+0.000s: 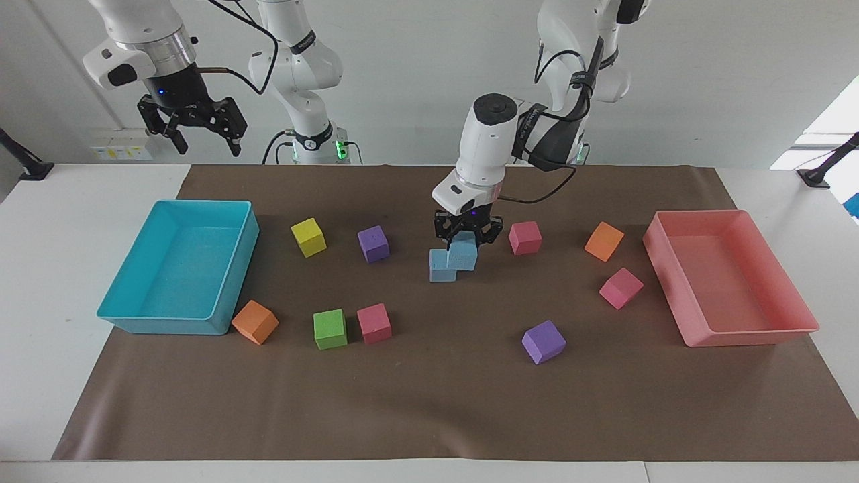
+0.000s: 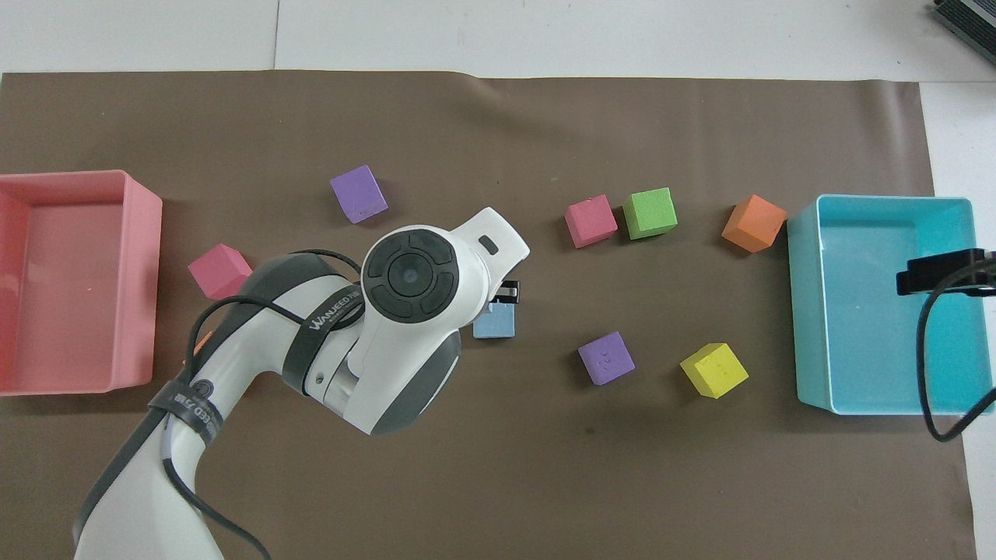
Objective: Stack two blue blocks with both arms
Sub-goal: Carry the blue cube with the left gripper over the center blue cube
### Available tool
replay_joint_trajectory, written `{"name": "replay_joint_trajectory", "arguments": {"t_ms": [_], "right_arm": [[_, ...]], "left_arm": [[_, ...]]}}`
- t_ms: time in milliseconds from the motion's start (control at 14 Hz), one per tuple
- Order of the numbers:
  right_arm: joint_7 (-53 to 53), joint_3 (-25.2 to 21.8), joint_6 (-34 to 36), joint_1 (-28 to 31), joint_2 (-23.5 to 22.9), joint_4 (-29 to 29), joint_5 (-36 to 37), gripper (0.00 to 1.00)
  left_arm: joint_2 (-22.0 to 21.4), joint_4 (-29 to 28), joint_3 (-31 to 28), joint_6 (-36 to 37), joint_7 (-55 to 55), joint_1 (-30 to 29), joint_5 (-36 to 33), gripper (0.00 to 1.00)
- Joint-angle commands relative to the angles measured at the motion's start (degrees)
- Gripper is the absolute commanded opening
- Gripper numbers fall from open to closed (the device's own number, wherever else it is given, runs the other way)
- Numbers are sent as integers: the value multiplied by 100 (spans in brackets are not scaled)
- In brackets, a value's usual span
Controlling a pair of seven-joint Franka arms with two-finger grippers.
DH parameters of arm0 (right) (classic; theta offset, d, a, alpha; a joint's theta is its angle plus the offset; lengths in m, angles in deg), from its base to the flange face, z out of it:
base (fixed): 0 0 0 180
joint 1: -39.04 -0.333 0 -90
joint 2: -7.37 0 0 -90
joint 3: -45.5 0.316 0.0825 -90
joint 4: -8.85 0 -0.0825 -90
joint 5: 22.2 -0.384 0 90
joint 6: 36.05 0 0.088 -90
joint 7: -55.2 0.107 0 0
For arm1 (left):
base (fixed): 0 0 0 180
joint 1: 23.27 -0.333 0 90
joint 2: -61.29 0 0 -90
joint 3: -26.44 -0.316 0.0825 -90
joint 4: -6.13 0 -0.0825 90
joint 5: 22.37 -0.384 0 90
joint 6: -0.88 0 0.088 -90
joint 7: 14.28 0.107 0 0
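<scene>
Left gripper [image 1: 468, 236] clamped on carried blue block [image 1: 463, 255], raised, partly over resting blue block [image 1: 441, 267]. Centre it squarely above, lower gently, then release. Right gripper [image 1: 199, 127] waits open above cyan tray [image 1: 231, 268].

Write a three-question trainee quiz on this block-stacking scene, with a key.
1. True or false: the left hand holds a blue block.
2. Which tray is the open right hand up above?
A. cyan tray
B. pink tray
3. Fill in: the held block hangs partly over the second ____ block, not yet set squarely on it.

Key:
1. True
2. A
3. blue
</scene>
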State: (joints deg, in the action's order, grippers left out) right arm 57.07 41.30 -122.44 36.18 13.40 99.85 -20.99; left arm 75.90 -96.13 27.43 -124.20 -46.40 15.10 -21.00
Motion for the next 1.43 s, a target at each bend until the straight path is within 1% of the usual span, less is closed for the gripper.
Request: {"name": "replay_joint_trajectory", "arguments": {"t_ms": [0, 573, 717, 1003, 1218, 1362], "right_arm": [[-134, 6, 52, 40, 91, 67, 2, 100], [-135, 6, 52, 40, 91, 67, 2, 100], [-135, 6, 52, 40, 91, 67, 2, 100], [-135, 6, 52, 40, 91, 67, 2, 100], [-134, 6, 52, 40, 91, 67, 2, 100], [-135, 6, 52, 40, 91, 67, 2, 100]], "left_arm": [[235, 154, -81, -122, -338, 268, -93, 0], [244, -39, -73, -140, -364, 303, -93, 0], [261, -57, -81, -149, -557, 452, -93, 0], [253, -153, -90, -193, -584, 452, -93, 0], [244, -189, -90, -184, -645, 443, -320, 0], [244, -233, -90, -201, -690, 435, -339, 0]]}}
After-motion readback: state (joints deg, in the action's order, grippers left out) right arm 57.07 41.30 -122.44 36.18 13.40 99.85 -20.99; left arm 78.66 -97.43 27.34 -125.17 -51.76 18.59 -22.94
